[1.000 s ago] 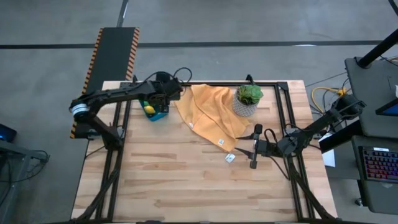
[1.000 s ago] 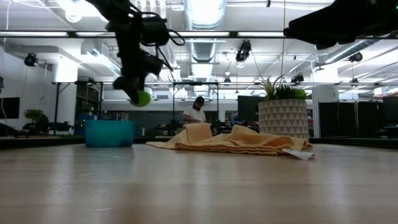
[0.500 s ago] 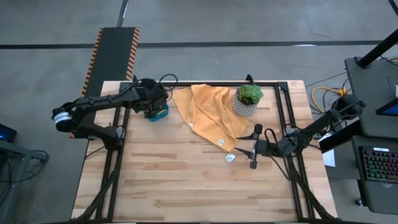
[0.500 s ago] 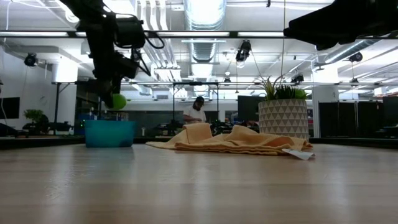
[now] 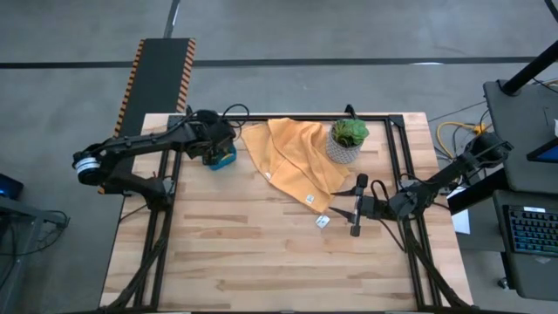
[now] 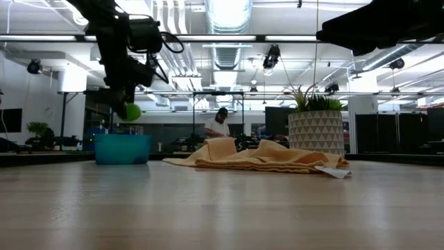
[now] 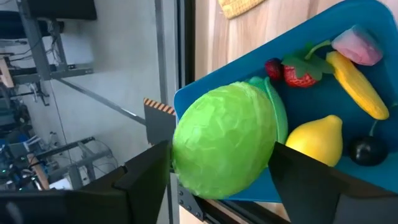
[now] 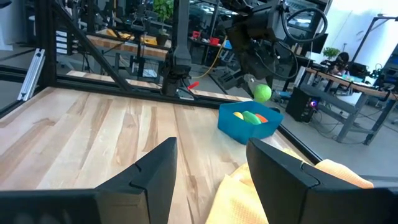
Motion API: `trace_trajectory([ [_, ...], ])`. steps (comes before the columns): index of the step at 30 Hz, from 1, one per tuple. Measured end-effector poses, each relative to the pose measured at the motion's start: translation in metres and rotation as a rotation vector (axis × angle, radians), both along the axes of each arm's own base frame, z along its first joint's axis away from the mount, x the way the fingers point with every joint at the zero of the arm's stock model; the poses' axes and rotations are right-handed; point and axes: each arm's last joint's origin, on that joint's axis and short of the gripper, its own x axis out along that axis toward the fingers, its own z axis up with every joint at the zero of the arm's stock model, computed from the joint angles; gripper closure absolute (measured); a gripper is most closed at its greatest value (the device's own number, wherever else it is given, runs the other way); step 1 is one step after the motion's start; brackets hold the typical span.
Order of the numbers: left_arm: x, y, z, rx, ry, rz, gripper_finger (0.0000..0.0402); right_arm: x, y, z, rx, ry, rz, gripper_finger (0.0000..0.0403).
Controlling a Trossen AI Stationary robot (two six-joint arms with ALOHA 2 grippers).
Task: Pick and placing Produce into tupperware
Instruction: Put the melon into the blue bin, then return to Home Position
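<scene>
Overhead and table-level views of a produce-sorting trial. At the table's (image 5: 261,262) far left corner, the left gripper (image 5: 212,142) hangs above the tupperware (image 5: 220,159), its two fingers clamped on a round green cabbage (image 7: 224,148); seen from table height, the cabbage (image 6: 132,111) sits clear above the container's rim (image 6: 122,148), not touching it. The left wrist view looks down past the cabbage into the blue container, which holds a strawberry (image 7: 298,71), a pink piece (image 7: 356,46), a long yellow piece (image 7: 356,85), a lemon (image 7: 316,142) and a dark round fruit (image 7: 367,150); the container stands just beside the table's dark frame rail (image 7: 186,43). To its right an orange-yellow cloth (image 5: 292,161) lies rumpled across the far middle of the table, near the container but apart from it, with a small white tag (image 5: 322,221) at its near corner. A potted plant (image 5: 347,141) stands at the cloth's right edge. Farther right, the right gripper (image 5: 357,211) waits just off the cloth's near corner, its fingers spread apart. The near half of the wooden top is bare. A person (image 6: 219,123) stands in the room behind.
</scene>
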Motion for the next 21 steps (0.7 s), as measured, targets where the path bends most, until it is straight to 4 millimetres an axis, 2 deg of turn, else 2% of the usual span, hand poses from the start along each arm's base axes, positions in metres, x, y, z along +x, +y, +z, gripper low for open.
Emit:
trace_trajectory([
  [7, 0.0, 0.0, 0.0, 0.003, 0.004, 0.003, 0.0098, 0.0, 0.0, 0.0, -0.001, 0.0, 0.0, 0.0216],
  [13, 0.0, -0.001, 0.001, -0.019, -0.048, 0.022, 0.0085, 0.0, 0.0, 0.0, -0.002, 0.001, 0.0, 0.0216],
  [16, 0.004, -0.004, 0.011, -0.121, -0.216, -0.005, 0.0085, 0.0, 0.0, 0.0, -0.002, 0.001, 0.0, 0.0216],
  [19, 0.009, -0.009, 0.031, -0.272, -0.523, -0.099, 0.0085, 0.0, 0.0, 0.0, -0.002, 0.001, 0.0, 0.0216],
  [21, 0.01, -0.015, 0.052, -0.355, -0.771, -0.221, 0.0085, 0.0, 0.0, 0.0, -0.002, 0.001, 0.0, 0.0216],
])
